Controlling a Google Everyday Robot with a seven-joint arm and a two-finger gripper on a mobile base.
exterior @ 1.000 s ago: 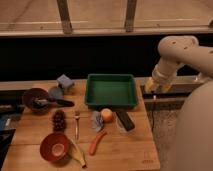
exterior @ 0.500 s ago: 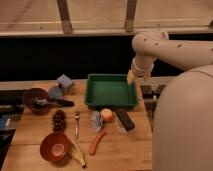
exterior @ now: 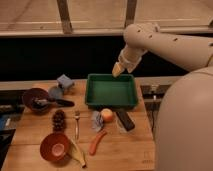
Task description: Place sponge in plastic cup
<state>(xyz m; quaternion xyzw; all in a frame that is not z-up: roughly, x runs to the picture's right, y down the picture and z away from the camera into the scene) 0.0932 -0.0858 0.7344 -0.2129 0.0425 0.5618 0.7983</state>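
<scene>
Your claw (exterior: 118,69) hangs in the upper middle of the frame, above the back rim of the green tray (exterior: 111,104). It is well apart from both task things. It is part open, and it is not on the sponge.

The sponge (exterior: 64,81) lies on the bench (exterior: 125,150) at the left of the frame, near the back edge. The cup (exterior: 55,92) stands just below and left of it, so close that the two look to be touching. That closeness suits the task, I judge: a short lift and a small shift would bring the sponge over the cup.

The maroon bowl (exterior: 35,98) crowds the cup from the left, with a dark utensil (exterior: 59,103) sticking out of it toward the right. You would likely do best to come in from the tray side.

The sponge rests flat on a broad face. Its long axis seems to slant from upper left to lower right, though this is hard to read. The cup looks upright, with its mouth facing up.
</scene>
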